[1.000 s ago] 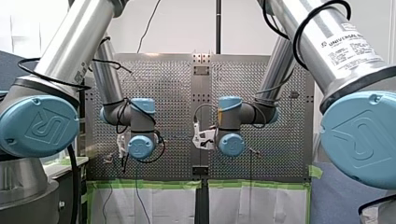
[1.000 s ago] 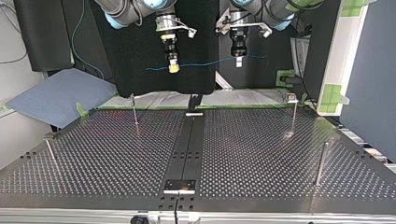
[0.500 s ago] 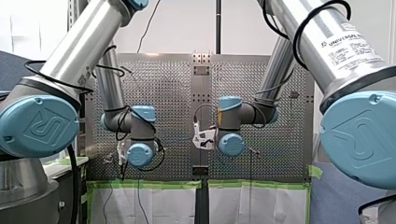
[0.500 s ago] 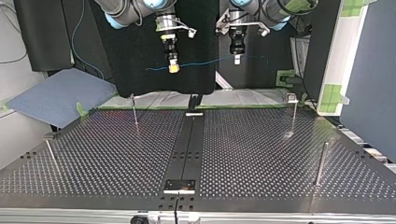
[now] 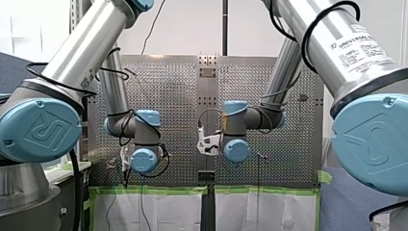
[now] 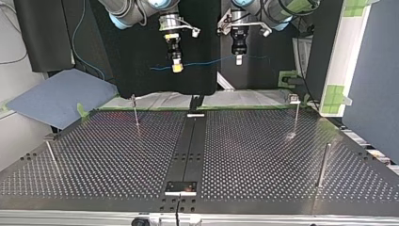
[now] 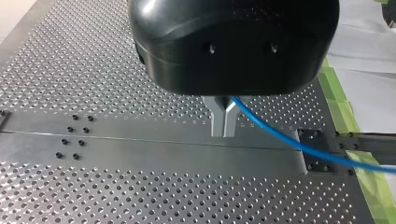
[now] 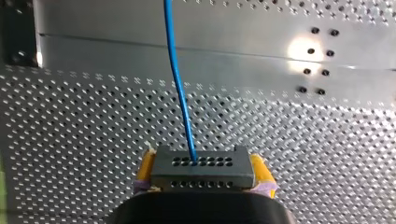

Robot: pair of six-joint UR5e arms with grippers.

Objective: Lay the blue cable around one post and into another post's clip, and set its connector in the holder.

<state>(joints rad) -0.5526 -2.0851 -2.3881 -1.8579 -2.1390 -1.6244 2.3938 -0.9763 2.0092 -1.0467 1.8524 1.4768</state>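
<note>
The blue cable hangs taut in the air between both grippers, above the table's far edge in the top view. My right gripper, at that view's left, is shut with yellow pads on the grey connector; the cable runs ahead from it. My left gripper is shut on the cable with its metal fingers pinched together. Thin posts stand on the perforated table: one at the far left, one with a clip top at the far right.
Two more posts stand nearer the top view's sides. A dark centre strip crosses the table, with a small bracket at its near end and another at its far end. A blue-grey mat lies off the table's left.
In the top view my right gripper with the connector has shifted slightly right. My left gripper moved a little earlier on, then held. The cable stays taut between them.
</note>
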